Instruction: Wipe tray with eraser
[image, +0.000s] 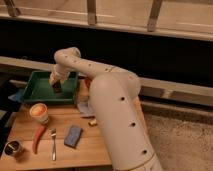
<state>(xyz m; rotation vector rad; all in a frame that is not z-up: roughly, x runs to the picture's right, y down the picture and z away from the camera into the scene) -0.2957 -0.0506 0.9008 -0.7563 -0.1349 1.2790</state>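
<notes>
The tray (33, 93) is set at ten o'clock on the table (84, 150). Inside it, toward its three o'clock side, the eraser (58, 89) is clenched from above by the gripper (56, 84).
</notes>
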